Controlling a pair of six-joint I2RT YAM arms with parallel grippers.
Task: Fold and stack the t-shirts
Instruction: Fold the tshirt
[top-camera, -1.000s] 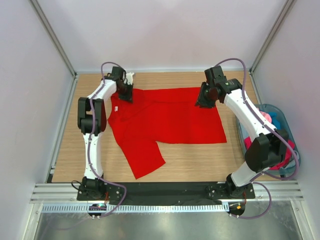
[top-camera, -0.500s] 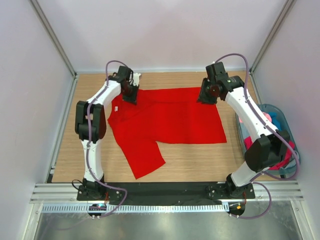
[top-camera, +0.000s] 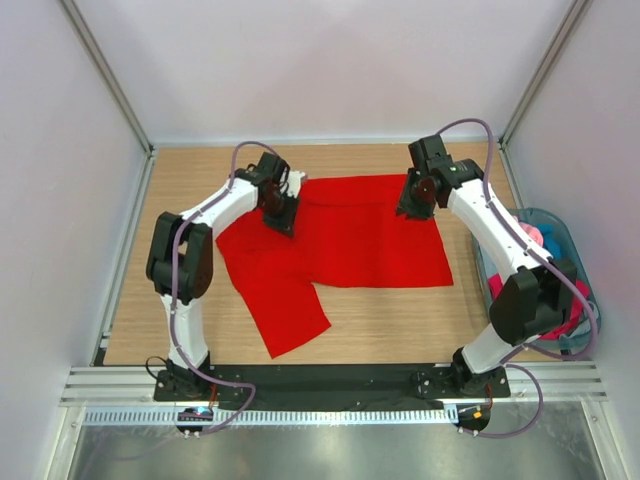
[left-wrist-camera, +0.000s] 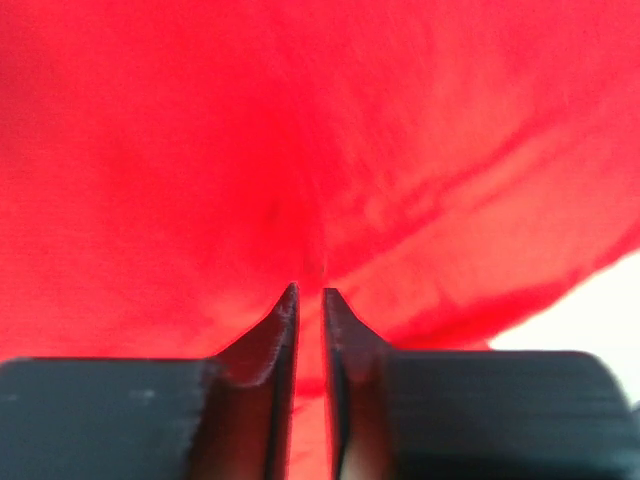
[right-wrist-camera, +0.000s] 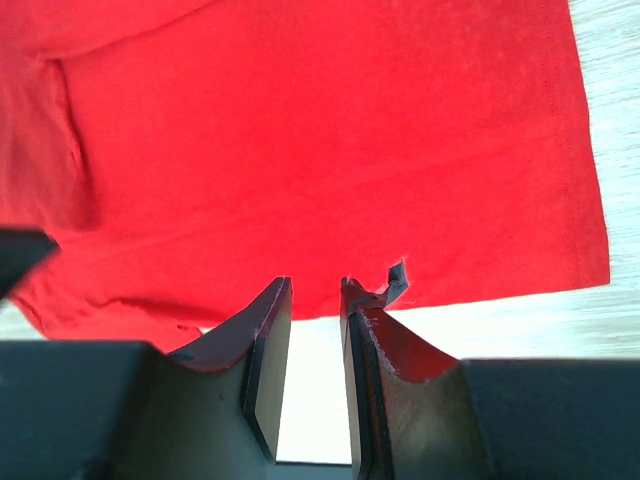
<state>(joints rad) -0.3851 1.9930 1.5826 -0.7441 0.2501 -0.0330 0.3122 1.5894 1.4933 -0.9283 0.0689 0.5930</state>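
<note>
Red t-shirt (top-camera: 360, 245) lies spread on the wooden surface (top-camera: 400, 320), left gripper (top-camera: 284, 210) with jaws slightly apart above its left side, right gripper (right-wrist-camera: 315, 283) with jaws slightly apart at the far right edge, gripping nothing.

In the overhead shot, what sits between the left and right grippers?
Only the red t-shirt: its cloth spans the whole stretch from the left gripper to the right gripper, as the top view shows.
</note>
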